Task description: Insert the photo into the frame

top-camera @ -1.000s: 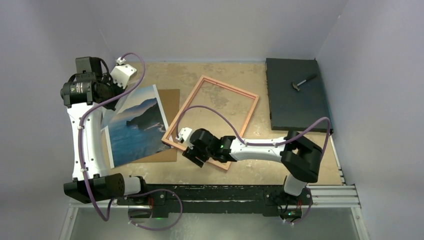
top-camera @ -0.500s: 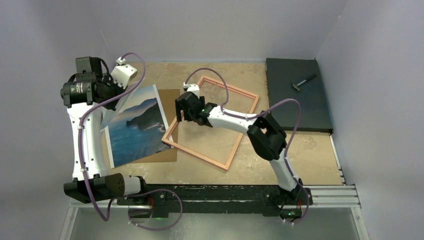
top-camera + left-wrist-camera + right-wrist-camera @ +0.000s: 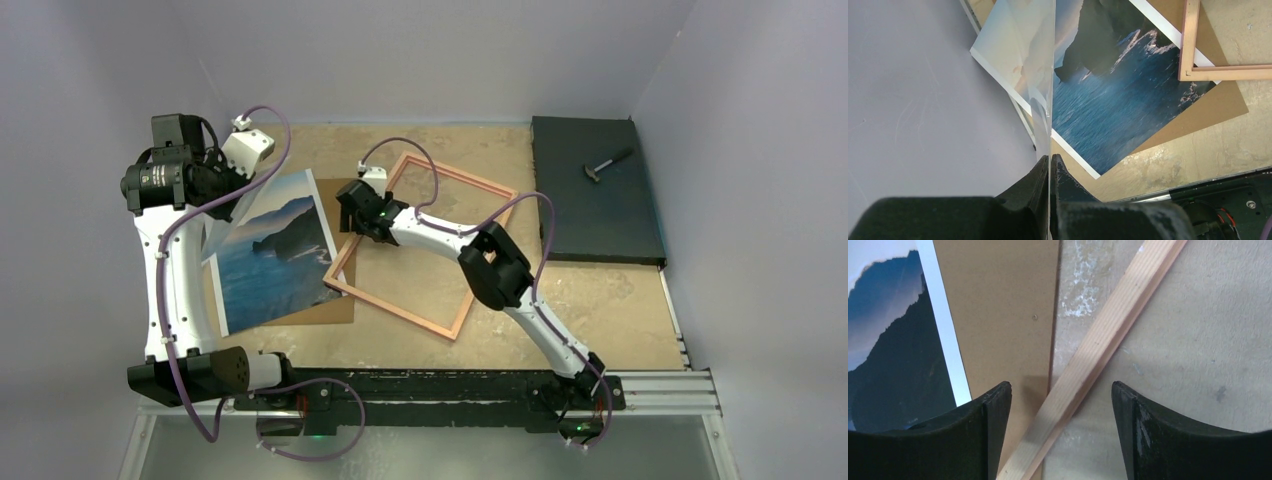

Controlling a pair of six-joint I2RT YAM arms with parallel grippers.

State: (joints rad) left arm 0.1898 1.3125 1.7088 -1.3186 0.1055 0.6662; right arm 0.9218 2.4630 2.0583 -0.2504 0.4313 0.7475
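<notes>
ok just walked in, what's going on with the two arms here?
Left gripper is shut on the edge of a thin clear sheet, holding it tilted up over the photo. Right gripper is open, straddling the left rail of the frame beside the brown board. The photo lies on that board, not yet in the frame.

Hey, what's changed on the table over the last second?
The right hand swung from the frame's near-left corner outward along its left rail and now hangs open astride it, gripping nothing. The left hand stayed shut on the clear sheet's edge; frame and photo have not moved.
</notes>
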